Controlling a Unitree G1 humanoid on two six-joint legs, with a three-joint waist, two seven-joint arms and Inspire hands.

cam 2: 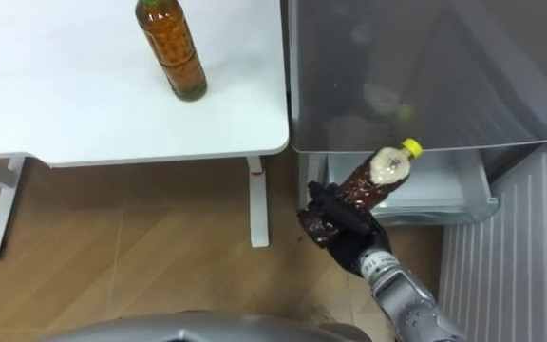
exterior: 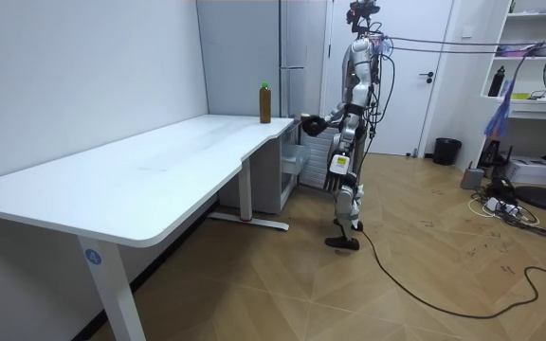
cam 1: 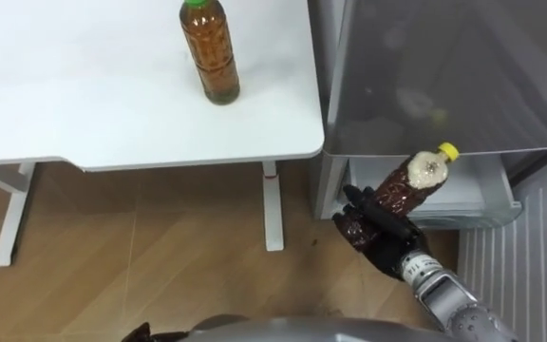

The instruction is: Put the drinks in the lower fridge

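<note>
— Bottle first: where is it?
— The yellow-capped bottle (cam 1: 414,180) of dark drink is in the right hand (cam 1: 373,228). The fingers are curled tight round its lower half. The cap end tilts up and away from the palm.
— And what lies past the hand?
— Just beyond the cap is the fridge drawer (cam 1: 487,195), pulled open, pale inside. I cannot tell whether the bottle touches it. Above the drawer is the grey fridge front (cam 1: 444,76). To the hand's right is a ribbed white panel (cam 1: 530,266).
— The other hand?
— In the room view the left hand (exterior: 339,156) hangs by the hip. It is open.
— To the left of the holding hand?
— A white table (cam 1: 84,95), well apart from it, with a second bottle (cam 1: 210,52) of amber drink upright near its far corner. Wooden floor (cam 1: 141,247) runs beneath. The robot stands upright in front of the table's end and the fridge, facing the fridge.
</note>
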